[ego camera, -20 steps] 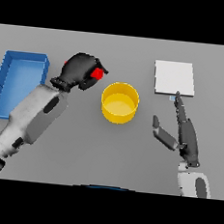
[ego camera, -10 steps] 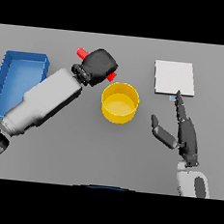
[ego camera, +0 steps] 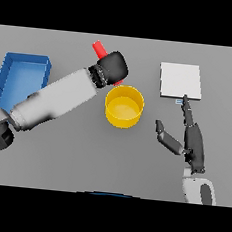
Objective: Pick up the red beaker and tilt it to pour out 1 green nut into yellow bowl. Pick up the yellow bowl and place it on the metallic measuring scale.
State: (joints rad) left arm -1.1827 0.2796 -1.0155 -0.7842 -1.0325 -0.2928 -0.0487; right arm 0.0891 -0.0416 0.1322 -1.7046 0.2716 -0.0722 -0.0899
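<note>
Head view: my left hand point(ego camera: 112, 67) has fingers curled round the red beaker point(ego camera: 99, 48), tilted just behind the yellow bowl point(ego camera: 124, 106). Right hand point(ego camera: 193, 143) idle, fingers straight, near the scale point(ego camera: 180, 80). Blue tray point(ego camera: 21, 76) far left on the surface point(ego camera: 84, 155).

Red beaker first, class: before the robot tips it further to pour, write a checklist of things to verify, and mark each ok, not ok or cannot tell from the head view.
1. Left hand curled round the red beaker: ok.
2. Beaker beside the yellow bowl, at its far rim: ok.
3. Beaker's mouth directly over the bowl: cannot tell, the hand hides it.
4. Green nut inside the beaker: cannot tell.
5. Right hand clear of the bowl, fingers straight: ok.
6. Metallic measuring scale bare for the bowl: ok.
</note>
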